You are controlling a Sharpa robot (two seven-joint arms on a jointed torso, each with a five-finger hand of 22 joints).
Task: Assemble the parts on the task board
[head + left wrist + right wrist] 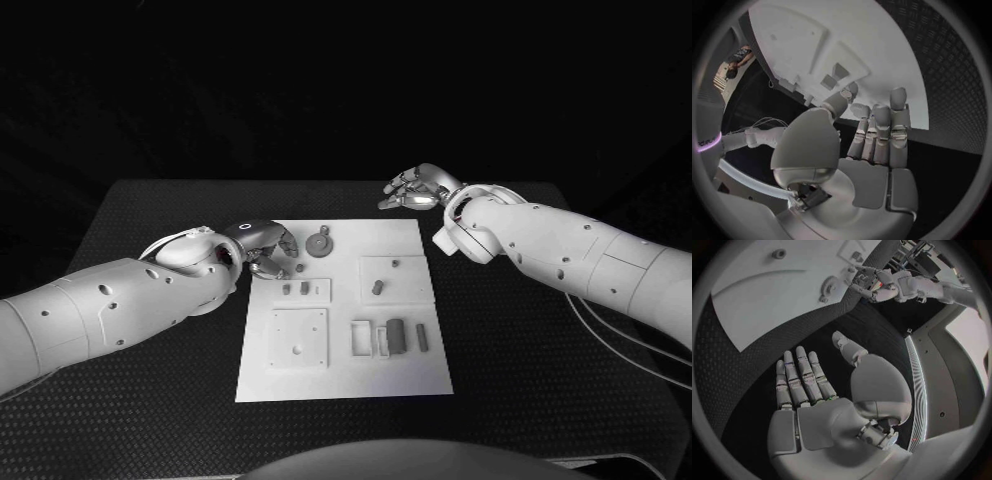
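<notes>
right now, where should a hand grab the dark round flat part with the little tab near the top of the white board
Grip the dark round flat part with a tab across its disc rim, coming straight down from above. It lies flat on the white task board, so a side approach finds little to catch. The left hand sits right beside it, probably nearest.

A robotics lab: a black table (173, 200) bearing a white task board (346, 375), dark surroundings.

Dim surroundings, bright board, fisheye edges
</notes>
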